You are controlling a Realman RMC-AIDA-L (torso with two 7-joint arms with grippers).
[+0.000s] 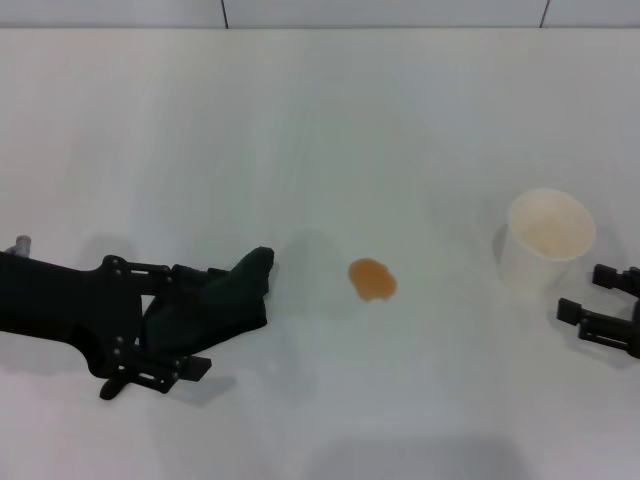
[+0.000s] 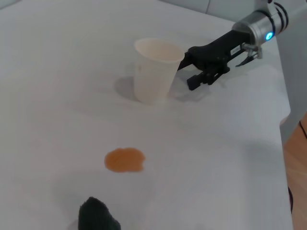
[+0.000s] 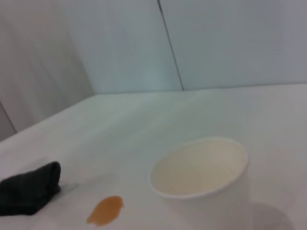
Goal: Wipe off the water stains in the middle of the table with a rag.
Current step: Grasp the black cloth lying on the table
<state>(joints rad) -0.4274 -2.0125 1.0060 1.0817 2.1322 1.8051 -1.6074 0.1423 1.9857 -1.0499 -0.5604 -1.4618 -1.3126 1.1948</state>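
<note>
The water stains [image 1: 372, 279] are a small orange-brown blot in the middle of the white table [image 1: 320, 120]. They also show in the left wrist view [image 2: 124, 159] and the right wrist view [image 3: 105, 210]. The black rag [image 1: 225, 298] sits between my left gripper's jaws, its pointed corner toward the blot and about a hand's width short of it. My left gripper [image 1: 213, 320] is open around the rag, low over the table at the left. My right gripper [image 1: 580, 291] is open and empty at the right edge, beside the cup.
A translucent white cup [image 1: 550, 235] stands upright right of the blot, close to my right gripper [image 2: 188, 69]. The table's far edge meets a pale wall [image 1: 380, 12].
</note>
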